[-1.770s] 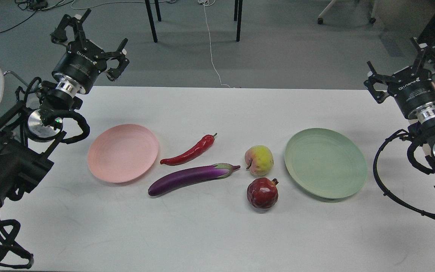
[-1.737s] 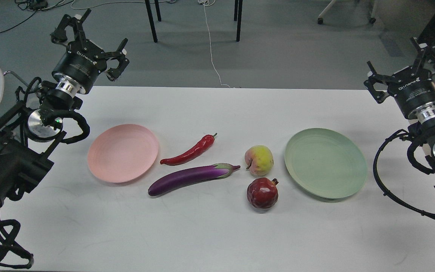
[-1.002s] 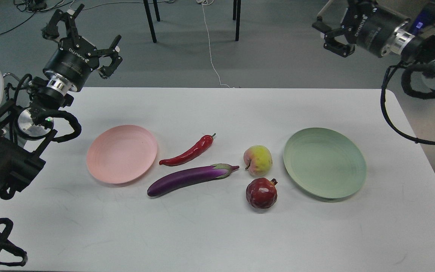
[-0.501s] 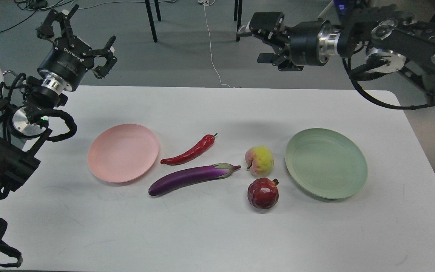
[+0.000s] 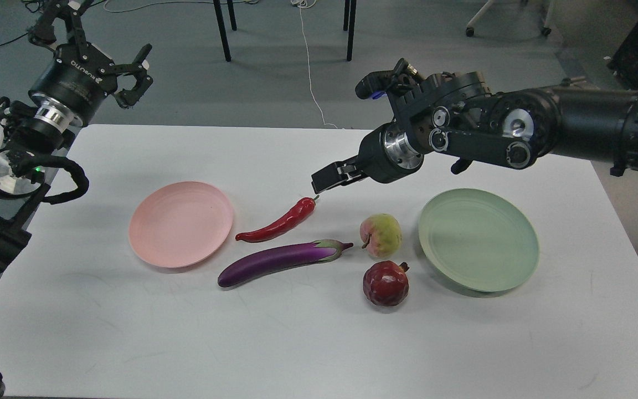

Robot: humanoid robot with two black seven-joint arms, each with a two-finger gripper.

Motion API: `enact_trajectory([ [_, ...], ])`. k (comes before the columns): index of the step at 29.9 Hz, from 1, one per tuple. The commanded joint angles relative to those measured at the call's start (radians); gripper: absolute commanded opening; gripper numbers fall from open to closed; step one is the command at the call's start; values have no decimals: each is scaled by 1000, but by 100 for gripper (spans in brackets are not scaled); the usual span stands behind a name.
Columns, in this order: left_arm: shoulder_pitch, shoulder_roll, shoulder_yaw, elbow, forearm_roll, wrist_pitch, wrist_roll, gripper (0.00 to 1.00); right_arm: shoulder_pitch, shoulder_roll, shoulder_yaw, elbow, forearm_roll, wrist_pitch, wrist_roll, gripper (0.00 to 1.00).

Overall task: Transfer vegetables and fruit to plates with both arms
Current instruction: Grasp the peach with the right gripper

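Observation:
On the white table [image 5: 297,343] lie a red chili pepper [image 5: 280,223], a purple eggplant [image 5: 280,261], a yellow-pink peach [image 5: 381,235] and a dark red pomegranate [image 5: 385,284]. They sit between an empty pink plate [image 5: 180,224] on the left and an empty green plate [image 5: 478,239] on the right. My right gripper [image 5: 323,182] reaches in over the table, its tip still well above the tabletop. Its fingers show as one dark mass. My left gripper [image 5: 97,39] is open, empty and raised beyond the table's far left corner.
My right arm [image 5: 518,130] stretches across the back right of the table, above the green plate's far side. Black chair legs [image 5: 222,27] and a white cable [image 5: 310,72] are on the floor behind the table.

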Motion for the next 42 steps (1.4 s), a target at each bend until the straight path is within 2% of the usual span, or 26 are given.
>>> enact_trajectory([
  [1,18,24,0,-34,-1,-1,-3,98,12,34,-59,0,-29,0,1,95],
  [6,35,50,0,-59,-1,-4,-6,98,-8,46,-105,-4,-72,0,5,93],
  [14,38,49,1,-60,-1,-5,-6,98,-67,46,-151,-53,-77,0,41,89],
  [32,24,38,23,-60,1,4,-7,98,-149,45,-194,-98,-80,0,41,87],
  [36,22,41,23,-59,1,4,-7,98,-170,53,-169,-118,-78,0,41,79],
  [40,21,44,23,-59,1,4,-7,98,-163,45,-165,-113,-72,0,42,60],
  [42,21,44,23,-59,1,4,-6,98,-152,37,-154,-96,-65,0,47,56],
])
